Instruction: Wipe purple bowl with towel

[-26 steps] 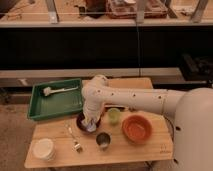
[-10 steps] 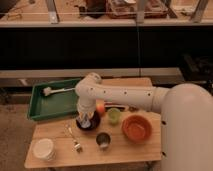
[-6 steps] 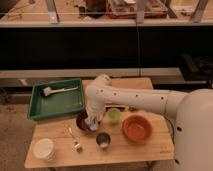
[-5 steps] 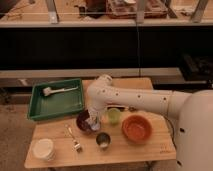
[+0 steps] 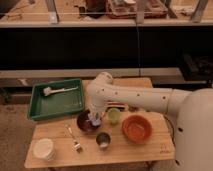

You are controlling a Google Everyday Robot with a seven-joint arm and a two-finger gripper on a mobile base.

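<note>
Wooden counter (image 5: 150, 150) carries everything, with a small metal cup (image 5: 103, 140) near the camera, in front of the tool. The tool (image 5: 95, 119) is down in the purple bowl (image 5: 86, 123), its jaws together on the towel (image 5: 96, 120), a pale scrap against the bowl's inner right side. The cloth looks light and limp, best pinched at a bunched fold; the glossy bowl looks stiff, slick and likely to slide under pressure. To the tool's right sits a green cup (image 5: 114, 115), then the orange bowl (image 5: 136, 128); behind and left lies a green tray (image 5: 40, 106).
</note>
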